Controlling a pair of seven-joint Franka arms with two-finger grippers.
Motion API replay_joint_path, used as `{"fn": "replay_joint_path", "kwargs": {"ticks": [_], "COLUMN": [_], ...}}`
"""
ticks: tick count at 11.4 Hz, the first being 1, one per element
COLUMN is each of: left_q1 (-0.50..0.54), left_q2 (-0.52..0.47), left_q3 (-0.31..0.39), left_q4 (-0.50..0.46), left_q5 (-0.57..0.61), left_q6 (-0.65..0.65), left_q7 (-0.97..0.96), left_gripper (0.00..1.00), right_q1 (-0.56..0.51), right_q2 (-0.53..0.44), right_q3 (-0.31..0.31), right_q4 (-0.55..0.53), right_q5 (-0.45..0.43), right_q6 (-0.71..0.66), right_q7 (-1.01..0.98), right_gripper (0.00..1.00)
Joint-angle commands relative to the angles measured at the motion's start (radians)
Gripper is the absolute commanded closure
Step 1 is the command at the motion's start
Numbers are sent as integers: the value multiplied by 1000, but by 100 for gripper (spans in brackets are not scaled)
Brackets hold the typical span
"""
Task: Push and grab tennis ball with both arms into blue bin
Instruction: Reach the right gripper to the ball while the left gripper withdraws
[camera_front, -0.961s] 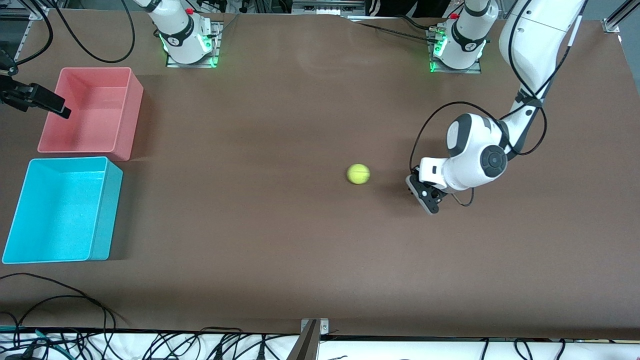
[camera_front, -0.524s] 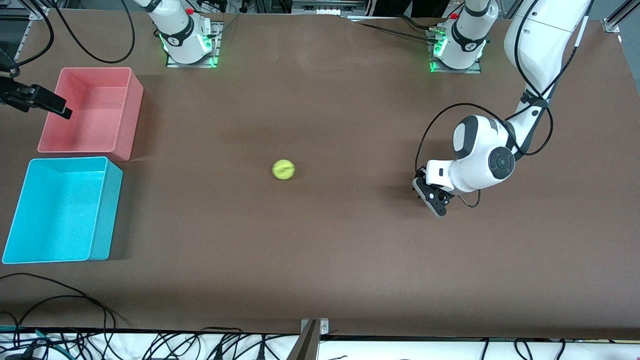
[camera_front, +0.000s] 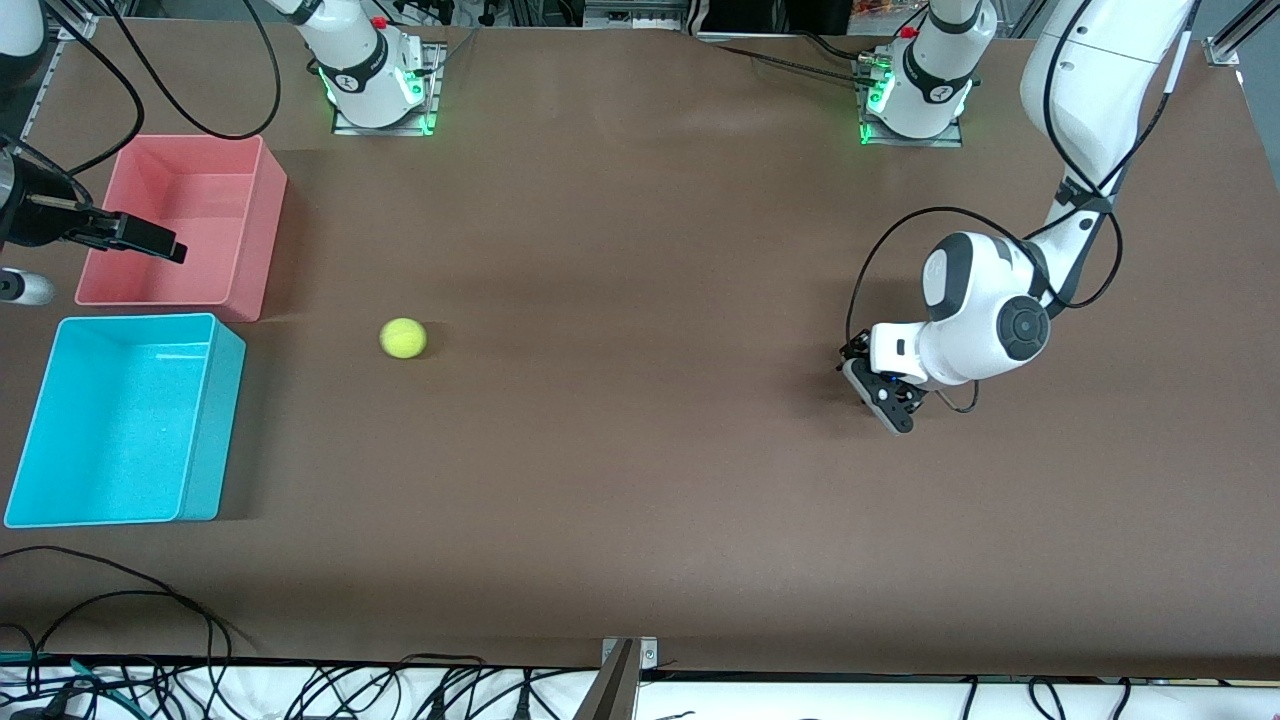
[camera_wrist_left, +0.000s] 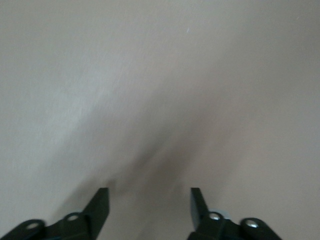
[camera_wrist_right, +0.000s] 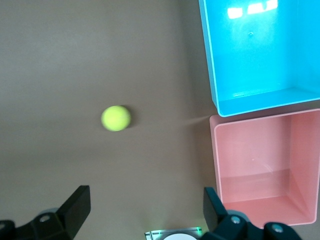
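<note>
Brown matting covers the table (camera_front: 640, 480), and the small fuzzy yellow-green tennis ball (camera_front: 403, 338) lies on it near the bright cyan-blue rectangular plastic bin (camera_front: 200, 420), beside the pink plastic bin (camera_front: 250, 250). To catch it cleanly, the right arm should probably come down with fingers straddling the ball, squeeze, then lift over the blue rim. Its right gripper (camera_front: 150, 243) hovers over the pink bin, fingers spread wide. Low over bare table toward its own end, the left gripper (camera_front: 888, 400) waits, fingers parted and empty.
</note>
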Motion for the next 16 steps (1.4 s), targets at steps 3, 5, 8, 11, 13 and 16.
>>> {"fn": "replay_joint_path", "kwargs": {"ticks": [3,5,8,11,13,16], "left_q1": [65,65,68,60,54,31], "left_q2": [-240,-331,-342,-342,-377,-429], "left_q3": [30,115,202,294,297,199], "left_q4": [-159,-139,-8,216,279,407], "left_q5": [13,15,16,18,82,244], "left_q6": [-7,-9,-103,-411,-515,-731], "left_q7": [-12,0,1,-8,-73,-312], "left_gripper": [0,0,0,0,0,0], "right_q1": [-6,-6,-4,-3,0,39], "right_q2": [33,89,155,254,325,345], "right_q3": [-3,-4,-4,-4,-4,-4], "right_q4": [1,0,0,-2,-37,-226], "right_q5": [-2,-44,-44,-48,-67,-83], "right_q6": [-26,23,68,148,229,422], "right_q7": [6,8,8,18,18,23], "right_gripper": [0,0,0,0,0,0]}}
